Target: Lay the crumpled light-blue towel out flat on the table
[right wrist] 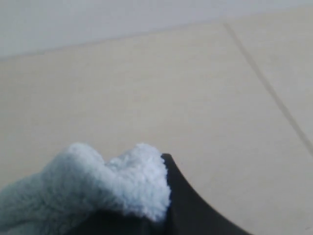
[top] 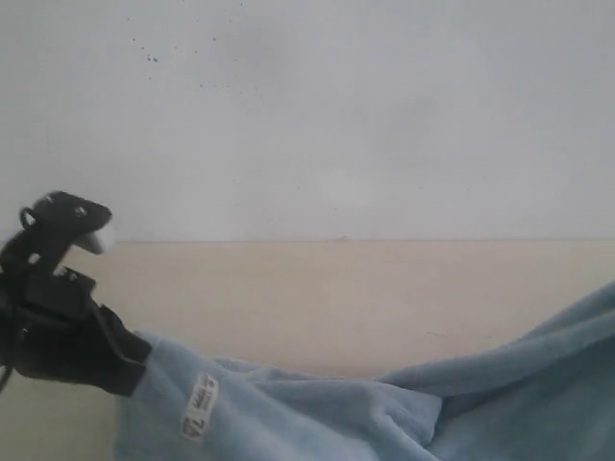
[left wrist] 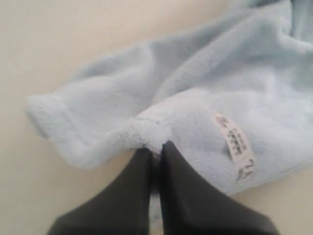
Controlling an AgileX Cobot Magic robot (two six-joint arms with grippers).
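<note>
The pale-blue fluffy towel [top: 404, 408] stretches along the near part of the beige table [top: 336, 298], sagging in the middle and rising toward the right edge. Its white printed label [top: 199, 406] shows near the left corner. My left gripper [left wrist: 155, 147] is shut on the towel's hem [left wrist: 146, 132] beside the label [left wrist: 236, 147]; the black arm [top: 67, 331] shows at the left of the exterior view. My right gripper [right wrist: 159, 196] is shut on a bunched towel corner [right wrist: 132, 183], held above the table [right wrist: 161, 93]. One finger [right wrist: 190, 205] shows; the other is hidden by cloth.
A white speckled wall [top: 317, 106] rises behind the table's far edge. A thin seam line [right wrist: 266, 83] crosses the table surface in the right wrist view. Bare table lies beyond the towel.
</note>
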